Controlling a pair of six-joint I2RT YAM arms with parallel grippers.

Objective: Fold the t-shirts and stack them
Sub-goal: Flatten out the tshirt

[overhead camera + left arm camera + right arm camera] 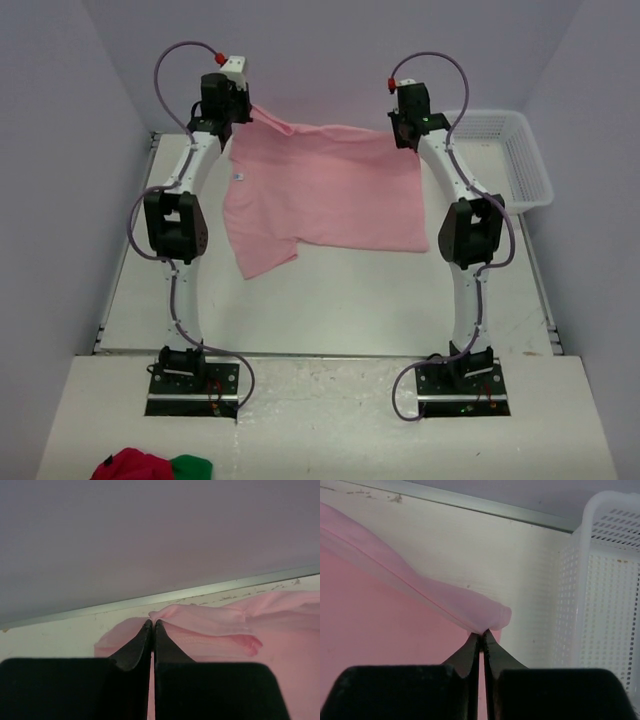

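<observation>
Pink cotton: one shirt (320, 190) over the far half of the table (330, 310); its far edge is raised and strung between the two arms, sagging slightly in the middle; the rest drapes toward the near side and appears to rest on the table, a sleeve trailing at the near left
Label: small white tag (239, 177) near the shirt's left edge
Left gripper (153, 625): jaws closed on a bunched far corner of the shirt; only the tips bite the cloth
Right gripper (482, 634): jaws closed on the opposite far corner, a rolled hem pinched at the tips; just beside the basket
Basket (525, 160): white perforated plastic at the table's far right; apart from the shirt
Handling: judged light, limp and not fragile; it will sag and crumple rather than hold a shape; a tip pinch this thin could slip if the cloth is pulled taut; corners, hems and shoulder seams, where the fabric is doubled, look the surest places to take hold
Stage: likely spreading or an early fold; no stack in sight
Foreground: red and green cloth (150, 465) bundled near the left base
</observation>
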